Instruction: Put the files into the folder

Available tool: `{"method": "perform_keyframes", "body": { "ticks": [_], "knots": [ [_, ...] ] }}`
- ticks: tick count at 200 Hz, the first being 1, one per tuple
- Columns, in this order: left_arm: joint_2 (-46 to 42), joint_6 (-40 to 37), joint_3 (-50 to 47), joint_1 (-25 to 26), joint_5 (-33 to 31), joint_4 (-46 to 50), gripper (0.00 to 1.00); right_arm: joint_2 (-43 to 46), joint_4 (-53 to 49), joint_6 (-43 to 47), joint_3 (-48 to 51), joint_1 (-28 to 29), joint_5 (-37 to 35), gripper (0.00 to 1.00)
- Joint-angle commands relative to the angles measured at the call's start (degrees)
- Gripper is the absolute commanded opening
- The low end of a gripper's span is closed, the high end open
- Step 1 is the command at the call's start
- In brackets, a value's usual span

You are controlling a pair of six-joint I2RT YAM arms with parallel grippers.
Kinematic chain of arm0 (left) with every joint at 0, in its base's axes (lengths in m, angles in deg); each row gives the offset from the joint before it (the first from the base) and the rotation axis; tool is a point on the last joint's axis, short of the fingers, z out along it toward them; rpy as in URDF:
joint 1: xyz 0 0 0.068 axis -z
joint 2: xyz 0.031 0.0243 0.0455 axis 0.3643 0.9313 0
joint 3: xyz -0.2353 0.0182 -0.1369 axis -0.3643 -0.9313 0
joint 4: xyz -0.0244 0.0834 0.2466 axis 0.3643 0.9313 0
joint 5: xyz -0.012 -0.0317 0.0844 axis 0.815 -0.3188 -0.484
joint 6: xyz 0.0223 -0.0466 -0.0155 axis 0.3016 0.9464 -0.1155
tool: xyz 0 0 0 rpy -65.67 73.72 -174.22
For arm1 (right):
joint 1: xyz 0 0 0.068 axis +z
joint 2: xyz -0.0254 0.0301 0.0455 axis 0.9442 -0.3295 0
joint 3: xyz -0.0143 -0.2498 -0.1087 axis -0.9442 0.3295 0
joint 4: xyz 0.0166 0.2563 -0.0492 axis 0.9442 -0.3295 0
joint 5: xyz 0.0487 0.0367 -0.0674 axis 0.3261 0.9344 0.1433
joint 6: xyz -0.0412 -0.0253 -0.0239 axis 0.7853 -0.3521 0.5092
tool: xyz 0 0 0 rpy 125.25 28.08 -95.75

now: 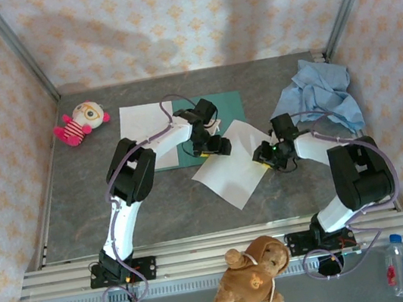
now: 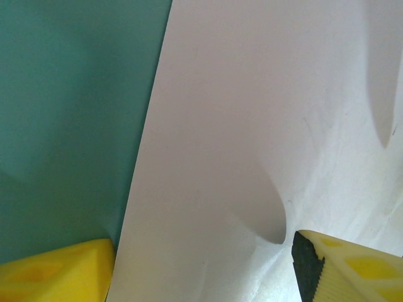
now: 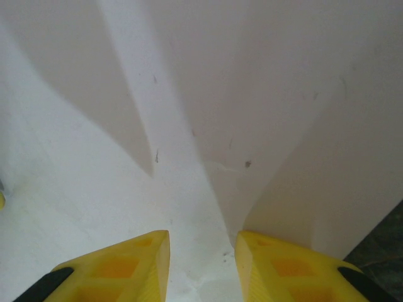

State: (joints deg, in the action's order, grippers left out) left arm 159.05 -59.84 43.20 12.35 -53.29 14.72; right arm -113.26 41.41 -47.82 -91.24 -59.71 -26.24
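The grey surface point(image 1: 157, 211) carries everything. The teal folder point(image 1: 229, 104) lies flat toward the far side, under my left forearm. It is thin card, stiffer than paper, and I judge it light enough to slide if nudged. One white sheet point(image 1: 142, 122) lies flat at the folder's left edge. The skewed sheet point(image 1: 228, 173) lies cornerwise between my two hands, its far corner on the folder.

This paper looks almost weightless, limp and easy to crease. I think it should be taken by an edge or corner and dragged low, never pushed from the middle.

My left hand point(image 1: 212, 148) sits over the middle of that sheet's far-left edge, released, fingers wide apart; the paper has already puckered beside one finger point(image 2: 340, 264). My right hand point(image 1: 267, 154) is at the sheet's right corner. Its fingers stand close together with a ridge of paper rising between them, but I cannot tell whether they actually pinch it.
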Motion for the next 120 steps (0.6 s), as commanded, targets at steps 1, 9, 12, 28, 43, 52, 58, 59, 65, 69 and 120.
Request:
{"method": "perform_keyframes", "body": {
  "ticks": [1, 9, 12, 28, 43, 52, 58, 59, 65, 69, 120],
  "knots": [
    [1.22, -1.7, 0.49, 0.03, -1.29, 1.56, 0.76, -1.84, -1.39, -0.11, -0.93, -0.16, -3.26, 0.35],
    [1.25, -1.96, 0.57, 0.04, -1.58, 1.86, 0.76, -1.88, -1.27, -0.31, -1.2, -0.17, -3.2, 0.35],
    [1.22, -1.97, 0.55, 0.04, -1.64, 1.8, 0.76, -1.98, -1.21, -0.31, -1.3, -0.15, -3.17, 0.35],
    [1.25, -2.19, 0.45, 0.04, -1.58, 1.79, 0.76, -2.49, -1.13, -0.49, -1.87, -0.15, -3.1, 0.35],
    [1.3, -2.26, 0.45, 0.11, -1.64, 1.71, 0.76, -3.04, -0.88, -0.64, -2.28, -0.14, -2.98, 0.35],
    [1.3, -2.31, 0.44, 0.12, -1.62, 1.62, 0.76, -3.38, -0.69, -0.87, -2.53, -0.19, -2.84, 0.35],
    [1.42, -2.29, 0.41, 0.13, -1.61, 1.53, 0.76, -3.59, -0.7, -0.96, -2.75, -0.15, -2.74, 0.34],
    [1.4, -2.28, 0.34, 0.13, -1.61, 1.49, 0.76, -3.6, -0.72, -0.97, -2.73, -0.15, -2.74, 0.34],
    [1.39, -2.35, 0.37, 0.12, -1.68, 1.44, 0.76, -3.77, -0.6, -1.06, -2.93, -0.15, -2.52, 0.34],
    [1.41, -2.3, 0.36, 0.15, -1.68, 1.4, 0.76, -3.93, -0.56, -1.06, -3.1, -0.15, -2.51, 0.34],
    [1.47, -3.15, 0.41, 0.3, -2.54, 1.59, 0.81, -4.74, -0.93, -1.26, -4.91, -0.16, -1.82, 0.34]
  ]
}}
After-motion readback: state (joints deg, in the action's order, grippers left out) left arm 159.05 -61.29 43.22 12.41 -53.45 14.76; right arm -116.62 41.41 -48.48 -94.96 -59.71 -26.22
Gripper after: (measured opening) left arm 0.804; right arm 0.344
